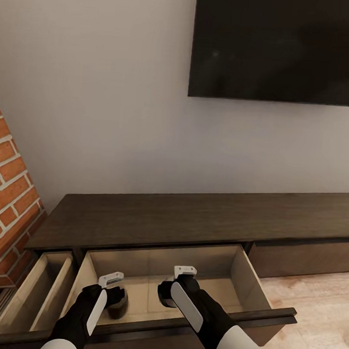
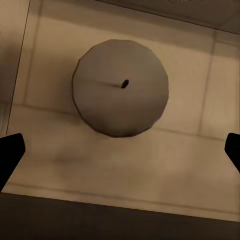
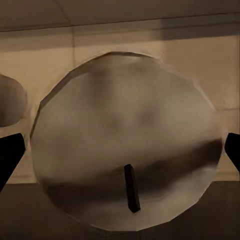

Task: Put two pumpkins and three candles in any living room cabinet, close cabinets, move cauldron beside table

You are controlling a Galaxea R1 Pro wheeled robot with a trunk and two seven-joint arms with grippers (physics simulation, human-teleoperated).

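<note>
I'm looking down over the cabinet (image 1: pixel 192 217) right now, brick wall (image 1: pixel 6 194) off on the left, TV (image 1: pixel 280 46) hanging up on the wall. A narrow drawer (image 1: pixel 36 295) on the left is sitting pulled out, and next to it the wide drawer (image 1: pixel 243 275) is hanging open too, with both my arms reaching down into it.

Left gripper (image 1: pixel 115 295) is hovering over a candle (image 1: pixel 117 308) on the drawer floor. In the left wrist cam the fingers (image 2: pixel 11 155) are sitting wide apart at the frame edges, and that candle (image 2: pixel 120 87) is standing upright between and beyond them, wick up, not touched. So it's open and holding nothing.

Right gripper (image 1: pixel 165 293) is sitting just beside it, further right in the same drawer. Its wrist cam is showing another candle (image 3: pixel 125 145) really close, wick pointing at the lens, fingers (image 3: pixel 10 155) spread wide on either side. I'm not seeing contact, so open there too. The edge of the first candle is peeking in at the side.
</note>
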